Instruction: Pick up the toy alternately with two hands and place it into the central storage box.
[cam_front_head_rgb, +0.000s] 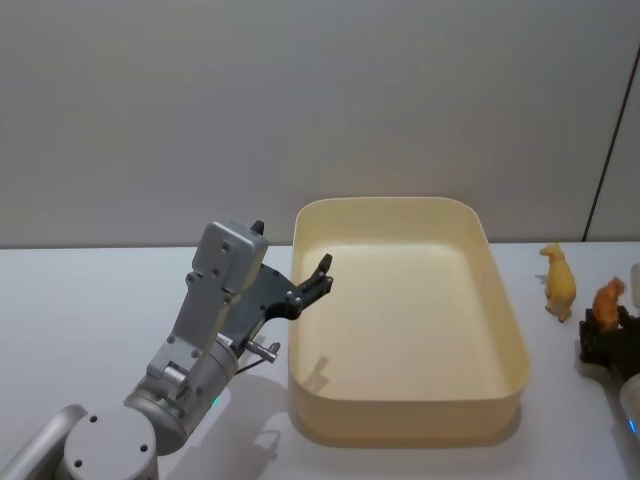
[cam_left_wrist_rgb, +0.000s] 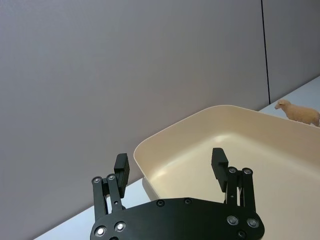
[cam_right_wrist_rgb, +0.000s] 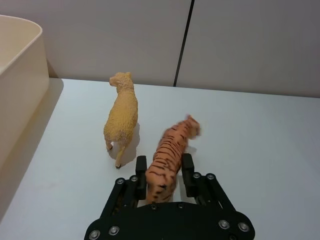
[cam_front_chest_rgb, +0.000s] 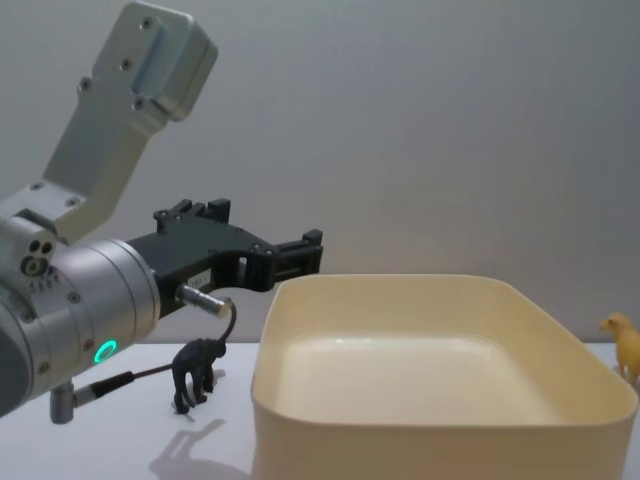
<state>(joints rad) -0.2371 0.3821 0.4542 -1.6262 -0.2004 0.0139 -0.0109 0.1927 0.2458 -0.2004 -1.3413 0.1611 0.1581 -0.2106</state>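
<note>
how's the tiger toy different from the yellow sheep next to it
The tiger is orange with black stripes; the sheep is plain pale yellow. The tiger is gripped in the right claw; the sheep stands free on the table. Both are toy animals outside the box.

Left: black animal toy (cam_front_chest_rgb: 197, 370) beside central storage box (cam_front_head_rgb: 400, 420) wall, below my left gripper (cam_front_head_rgb: 321, 276) | Centre: box top open | Right: sheep toy (cam_right_wrist_rgb: 122, 112) beside tiger toy (cam_right_wrist_rgb: 167, 152) clamped in my right gripper (cam_right_wrist_rgb: 164, 169).

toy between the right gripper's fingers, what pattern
Black stripes on the orange plastic tiger toy, best seen in the right wrist view.
</note>
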